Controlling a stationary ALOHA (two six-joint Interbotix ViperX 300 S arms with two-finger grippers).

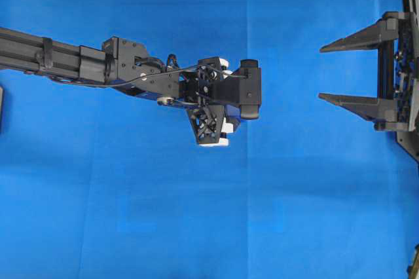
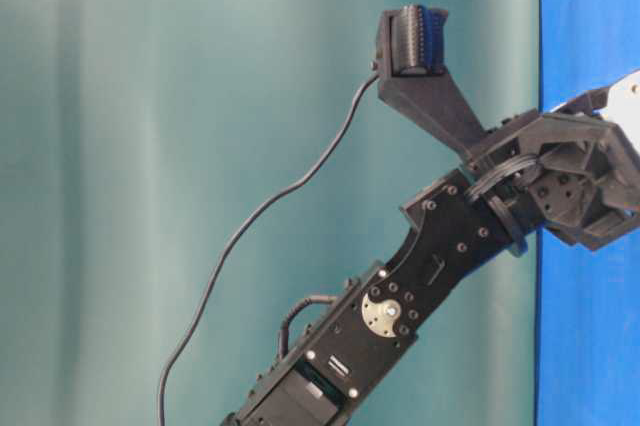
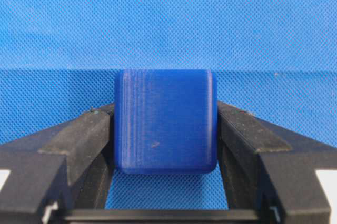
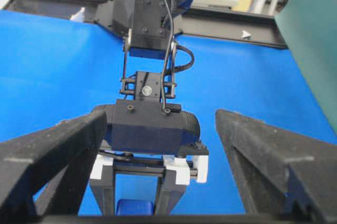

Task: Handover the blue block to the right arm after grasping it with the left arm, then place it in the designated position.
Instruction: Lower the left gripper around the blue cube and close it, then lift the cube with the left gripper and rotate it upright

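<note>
The blue block (image 3: 165,121) is a small dark-blue cube resting on the blue cloth (image 3: 168,19). My left gripper (image 3: 165,116) points down at a slant over it, and both black fingers (image 3: 87,134) press against its sides, so the gripper is shut on it. From overhead the left gripper (image 1: 219,102) hides part of the block. In the right wrist view the blue block (image 4: 135,206) shows low between the left arm's fingers. My right gripper (image 1: 321,73) waits at the right edge, level and facing the left arm, wide open with nothing in it (image 4: 162,116).
Blue cloth (image 1: 196,213) covers the whole table. A dark object (image 1: 1,109) sits at the left edge. A black frame rail (image 4: 231,24) runs along the far side behind the left arm, with a green backdrop (image 4: 316,40) beside it.
</note>
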